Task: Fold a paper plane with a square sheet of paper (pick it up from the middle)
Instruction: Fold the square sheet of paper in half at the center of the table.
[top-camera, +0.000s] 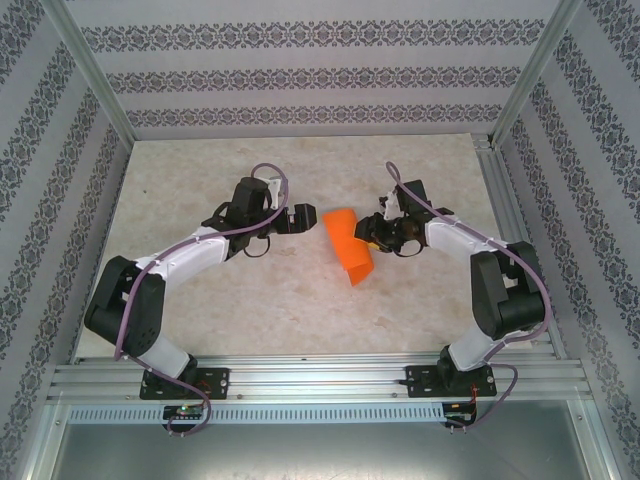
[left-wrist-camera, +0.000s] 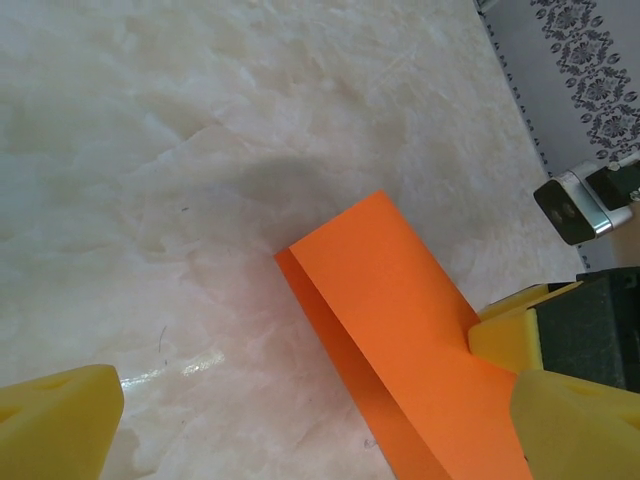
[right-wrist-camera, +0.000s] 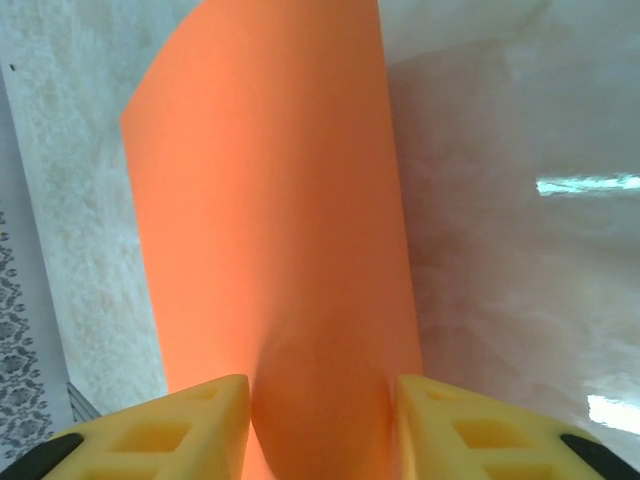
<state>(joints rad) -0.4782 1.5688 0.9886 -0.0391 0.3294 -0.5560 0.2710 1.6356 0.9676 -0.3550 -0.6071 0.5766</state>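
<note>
Orange sheet of paper (top-camera: 345, 248) is near the middle of the pale marbled table (top-camera: 200, 180), between the two arms. It's not flat: it's doubled over into a loose loop, top layer bowed above the lower one, with a soft fold rather than a pressed crease. From the top camera it looks like a bent strip running from upper left to lower right, far end tilted toward the near edge. Right gripper (top-camera: 368, 232) comes in from the right and is partly closed on the paper's right side. In the right wrist view both yellow fingers (right-wrist-camera: 170, 430) press against the orange sheet (right-wrist-camera: 270, 220), which fills the gap between them and curves up and away from the camera. In the left wrist view one yellow finger of the right gripper (left-wrist-camera: 505, 330) lies on the top layer of the paper (left-wrist-camera: 390, 300); the folded edge there points up-left and the lower layer shows under it, held above the table. Left gripper (top-camera: 305, 218) sits just beside the paper's left edge, jaws spread as wide as they go, holding nothing. Its own yellow fingertips (left-wrist-camera: 60, 420) sit far apart at the bottom corners of its wrist view. Can't tell whether the right-hand tip touches the paper.
</note>
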